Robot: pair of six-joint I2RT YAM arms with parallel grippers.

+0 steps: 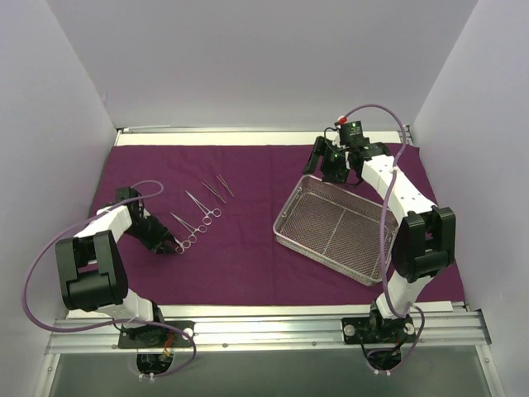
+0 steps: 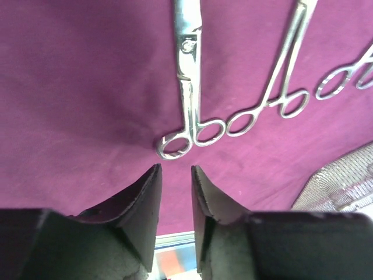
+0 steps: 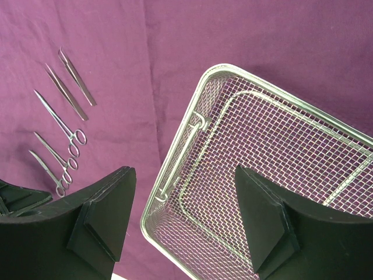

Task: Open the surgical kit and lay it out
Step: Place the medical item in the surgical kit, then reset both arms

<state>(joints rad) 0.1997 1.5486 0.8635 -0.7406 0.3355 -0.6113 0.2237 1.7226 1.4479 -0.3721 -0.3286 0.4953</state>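
The dark purple cloth [image 1: 248, 265] lies spread flat over the table. On its right half sits the wire-mesh tray [image 1: 291, 203], with nothing in it. Left of it lie three ring-handled forceps [image 1: 183, 231] and two tweezers [image 1: 213, 192] in a row. My left gripper [image 2: 176, 169] stands low over the cloth, just short of the nearest forceps' ring [image 2: 175, 146]. Its jaws are a narrow gap apart with nothing between them. My right gripper [image 3: 183, 175] hangs open above the tray's [image 3: 175, 175] far left corner, holding nothing.
White walls close in the left, right and back sides. An aluminium rail [image 1: 264, 331] runs along the near edge, with both arm bases on it. A corner of the tray [image 2: 344, 181] shows at the right in the left wrist view.
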